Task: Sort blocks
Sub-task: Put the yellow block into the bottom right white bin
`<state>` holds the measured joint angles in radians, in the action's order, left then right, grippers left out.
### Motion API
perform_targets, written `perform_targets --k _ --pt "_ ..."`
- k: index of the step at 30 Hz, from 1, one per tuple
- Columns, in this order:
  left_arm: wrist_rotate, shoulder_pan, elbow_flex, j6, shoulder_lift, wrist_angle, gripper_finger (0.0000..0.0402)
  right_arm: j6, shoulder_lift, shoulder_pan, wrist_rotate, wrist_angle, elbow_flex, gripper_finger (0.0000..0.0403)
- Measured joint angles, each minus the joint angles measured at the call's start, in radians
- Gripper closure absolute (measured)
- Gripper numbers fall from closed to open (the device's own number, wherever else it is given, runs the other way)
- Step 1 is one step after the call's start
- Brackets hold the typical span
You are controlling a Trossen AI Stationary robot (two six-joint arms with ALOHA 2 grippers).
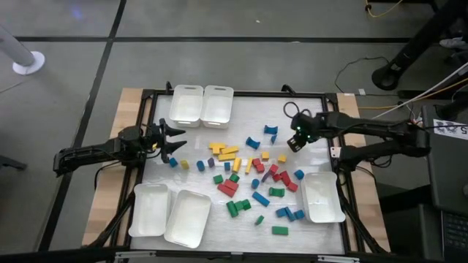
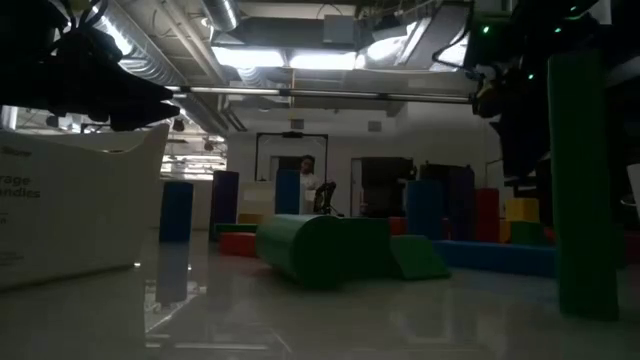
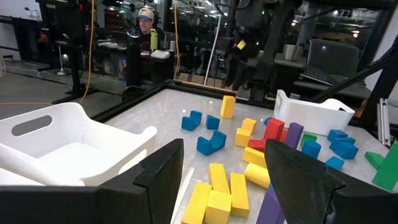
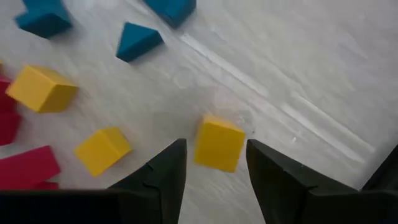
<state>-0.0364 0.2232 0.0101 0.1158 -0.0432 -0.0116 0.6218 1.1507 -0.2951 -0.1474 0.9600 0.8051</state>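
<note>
In the right wrist view the red blocks (image 4: 25,167) run off the picture's edge, and so do the blue blocks (image 4: 169,9) across from them, so their full shapes cannot be told. The right gripper's fingers (image 4: 163,177) are cut off below their tips. In the low view a tall green block (image 2: 588,180) fills one side and hides the counter behind it; the arms overhead are dark masses whose fingers cannot be made out. In the left wrist view a white tray (image 3: 74,146) is cropped, and the yellow blocks (image 3: 217,190) sit partly behind the left gripper's fingers (image 3: 163,171).
</note>
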Motion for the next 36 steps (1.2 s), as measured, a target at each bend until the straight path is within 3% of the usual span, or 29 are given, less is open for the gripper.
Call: perform_targets --k 9,36 --pt "0.000 0.000 0.000 0.000 0.000 0.000 0.0188 0.060 0.089 0.000 0.000 -0.013 0.000 0.0233" --pt "0.000 0.000 0.000 -0.110 0.000 0.000 0.0188 0.165 0.091 0.000 -0.011 0.008 0.000 0.0233"
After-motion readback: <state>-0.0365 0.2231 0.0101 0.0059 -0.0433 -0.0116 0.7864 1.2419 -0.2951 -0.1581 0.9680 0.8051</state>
